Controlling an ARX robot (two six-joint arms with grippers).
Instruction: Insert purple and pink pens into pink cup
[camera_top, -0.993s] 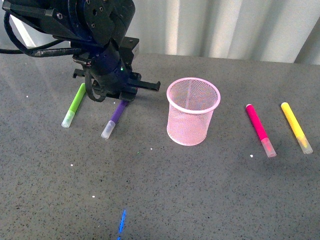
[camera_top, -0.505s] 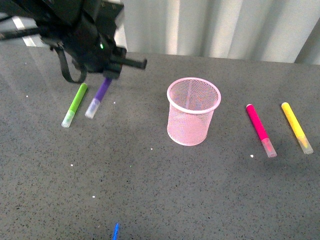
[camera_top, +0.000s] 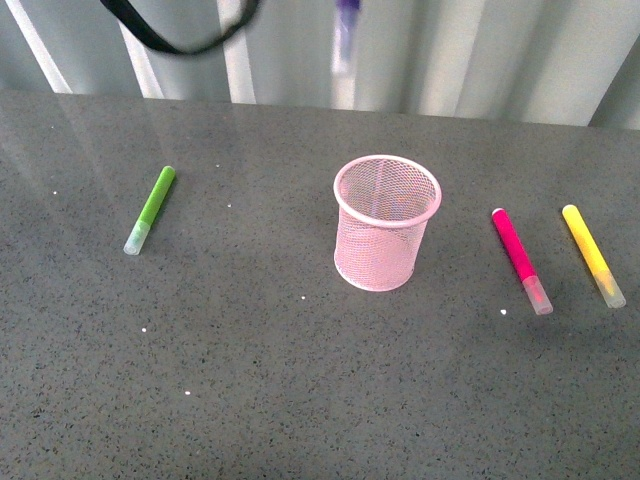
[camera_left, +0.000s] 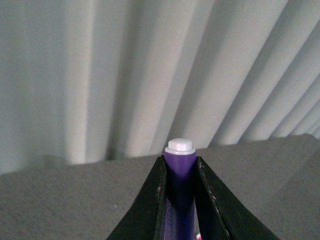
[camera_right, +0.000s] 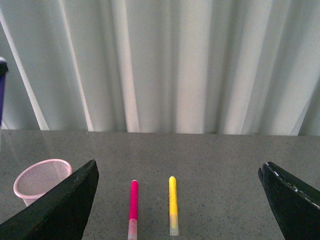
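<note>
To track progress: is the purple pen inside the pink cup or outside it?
Outside. The left gripper holds the purple pen in the air; the pink cup looks empty.

There are four markers in all: one purple marker (camera_top: 345, 35), one pink marker (camera_top: 519, 247), one green marker (camera_top: 150, 209) and one yellow marker (camera_top: 592, 254). No color shows up twice. There is just one pink cup (camera_top: 380, 250), made of wire mesh. There is also one black strap (camera_top: 190, 49).
</note>
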